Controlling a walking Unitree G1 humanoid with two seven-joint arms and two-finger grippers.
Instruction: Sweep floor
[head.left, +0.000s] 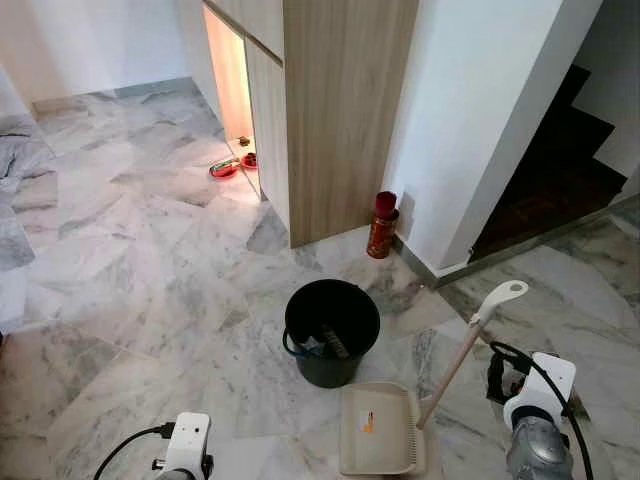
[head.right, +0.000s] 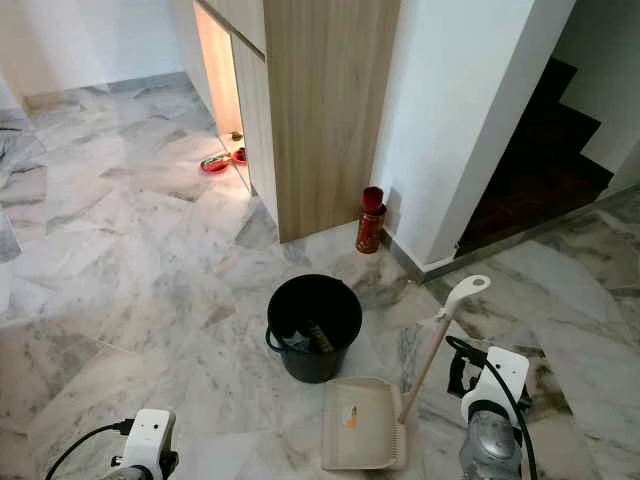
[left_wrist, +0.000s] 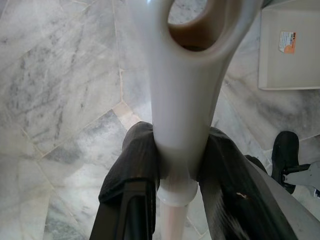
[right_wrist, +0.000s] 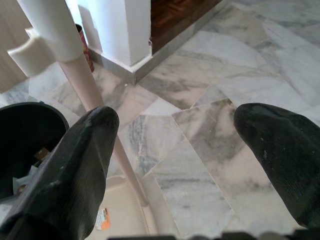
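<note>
Marble floor (head.left: 130, 250), grey-veined tiles, wood cabinet (head.left: 330, 110) at 12 o'clock, white wall w/ dark stairwell off at 2. Red canister (head.left: 382, 225) stands at cabinet foot. Red bowls (head.left: 225, 168) near the lit gap at 11.

Black bin (head.left: 331, 330) sits dead centre, some debris inside. Dustpan (head.left: 378, 430) just beside it at 5 o'clock, flat on floor, long handle (head.left: 470, 345) slanting up toward 2, hang-loop at tip.

L gripper (left_wrist: 175, 175): fingers clamped on a pale plastic shaft w/ a loop end, prob. the broom (left_wrist: 190, 75); grip sits just under the loop flare. Head of broom can't be seen.

R gripper (right_wrist: 175, 165): fingers spread wide, nothing between them. Dustpan handle passes close by one finger (right_wrist: 75, 170), not touching as far as I can tell.

Handling, judged: both tools light, hollow plastic, stiff but smooth, so liable to twist in a two-finger pinch. Dustpan pivots at handle base; take it mid-shaft or just below the loop, where the flare stops slip. Pan tips easily if lifted fast. Bin lightweight, easy to knock.
</note>
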